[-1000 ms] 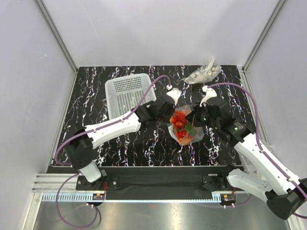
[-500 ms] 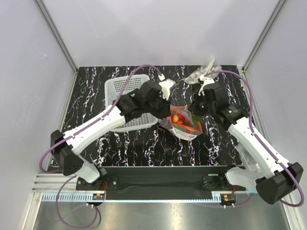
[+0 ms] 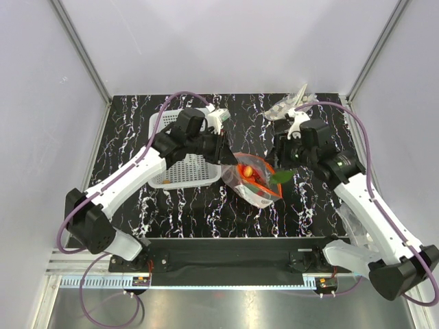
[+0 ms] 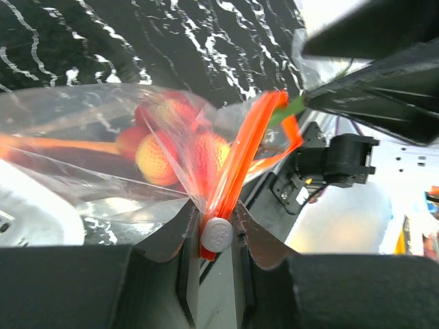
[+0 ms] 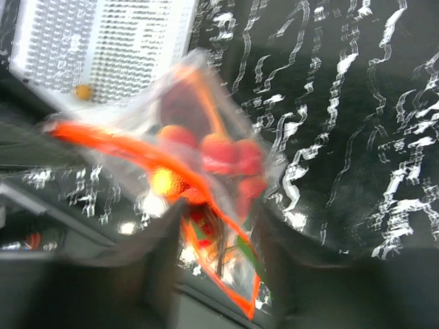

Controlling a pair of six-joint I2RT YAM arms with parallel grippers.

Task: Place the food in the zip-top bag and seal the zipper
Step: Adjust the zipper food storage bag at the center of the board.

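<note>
The zip-top bag hangs over the table between both arms. The food, red and orange-yellow round pieces, lies inside it. A green leafy bit sticks out at the right end. My left gripper is shut on the zipper, with the white slider between its fingers. In the top view the left gripper holds the bag's left end. My right gripper stands open, its blurred fingers on either side of the bag's loose orange-edged corner. From above, the right gripper sits at the bag's right end.
The white lattice basket lies at the back left under the left arm, with a small orange piece in it. A greyish plastic wad sits at the back right corner. Grey walls close in the black marbled table.
The left gripper has carried the bag's left end up and to the left, stretching the zipper. The right gripper has opened and no longer pinches the bag's right end.
</note>
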